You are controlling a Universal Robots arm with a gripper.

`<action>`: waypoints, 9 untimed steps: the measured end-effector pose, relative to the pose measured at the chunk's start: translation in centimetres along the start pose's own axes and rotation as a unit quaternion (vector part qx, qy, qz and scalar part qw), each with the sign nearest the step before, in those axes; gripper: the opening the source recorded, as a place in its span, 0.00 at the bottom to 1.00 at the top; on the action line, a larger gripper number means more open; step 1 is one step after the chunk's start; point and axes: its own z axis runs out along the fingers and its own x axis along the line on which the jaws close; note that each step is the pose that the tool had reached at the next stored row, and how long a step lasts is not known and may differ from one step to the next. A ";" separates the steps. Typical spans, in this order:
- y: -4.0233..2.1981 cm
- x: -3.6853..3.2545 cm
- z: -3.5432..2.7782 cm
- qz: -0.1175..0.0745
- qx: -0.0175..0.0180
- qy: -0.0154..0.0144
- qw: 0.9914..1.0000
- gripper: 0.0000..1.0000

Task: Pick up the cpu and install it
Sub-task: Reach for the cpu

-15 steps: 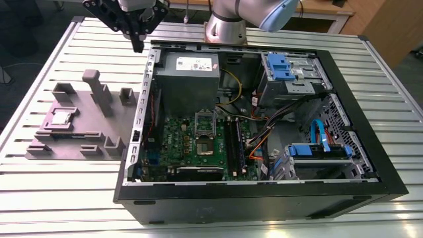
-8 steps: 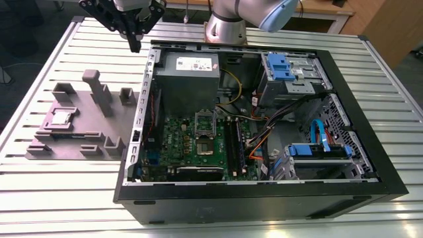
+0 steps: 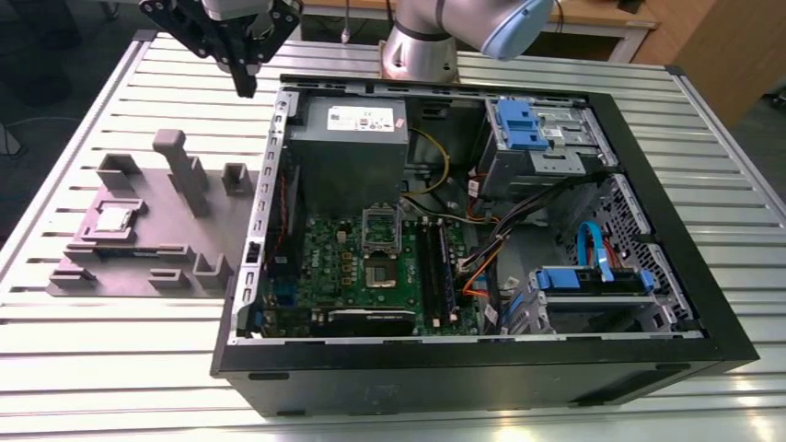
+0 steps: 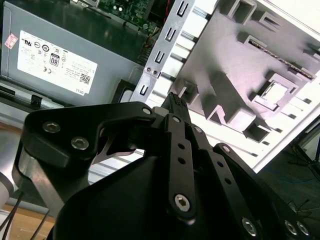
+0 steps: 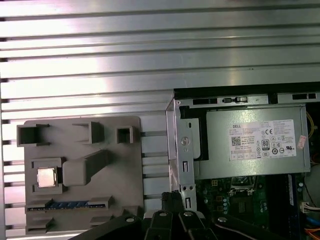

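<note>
The cpu [image 3: 114,218] is a small silvery square lying in a recess of the grey fixture plate [image 3: 147,253] at the exterior view's left, beside the open computer case [image 3: 491,368]. It also shows in both wrist views, as the cpu [image 5: 46,177] and the cpu [image 4: 276,90]. My gripper [image 3: 246,87] hangs high above the table's far side, between the fixture and the case's back corner. Its black fingers [image 4: 175,102] are pressed together, shut, with nothing held. On the green motherboard [image 3: 331,267] inside the case sits the socket [image 3: 381,270].
A large grey box with a white label [image 3: 356,138] fills the case's far corner, with the box [image 5: 255,142] in the first wrist view too. Black memory sticks [image 3: 440,267], cables and blue drive bays [image 3: 595,281] crowd the case. Tall grey posts [image 3: 184,170] rise from the fixture.
</note>
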 end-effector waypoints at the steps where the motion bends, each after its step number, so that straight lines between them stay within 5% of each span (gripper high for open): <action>1: -0.01 0.06 0.00 0.000 0.000 0.000 1.000 0.11; 9: -0.04 0.52 -0.01 0.000 0.000 0.000 1.000 0.11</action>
